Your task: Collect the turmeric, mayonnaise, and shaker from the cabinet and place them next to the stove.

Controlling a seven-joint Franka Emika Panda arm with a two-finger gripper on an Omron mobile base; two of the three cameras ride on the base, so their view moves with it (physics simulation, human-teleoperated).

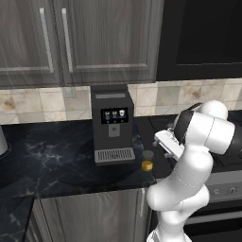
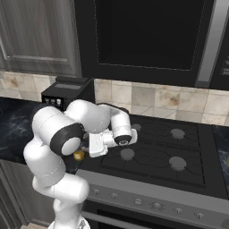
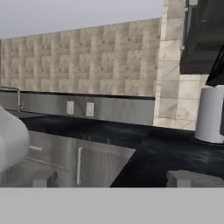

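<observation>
The turmeric (image 1: 147, 162), a small jar with a grey lid and yellow-orange powder, stands upright on the black marbled counter just left of the stove (image 1: 159, 124). From the right base view the turmeric (image 2: 79, 155) peeks out under my arm, at the left edge of the stove (image 2: 156, 150). My gripper (image 1: 160, 139) hangs a little above and right of the jar, apart from it. In the hand view the gripper (image 3: 111, 178) is open, with nothing between its tips. The mayonnaise and the shaker are out of view.
A dark coffee machine (image 1: 112, 124) stands on the counter left of the jar. Grey wood-grain cabinet doors (image 1: 101, 38) with silver handles are shut above it. A black microwave (image 2: 147, 36) hangs over the stove. A white cylinder (image 3: 210, 114) stands on the far counter.
</observation>
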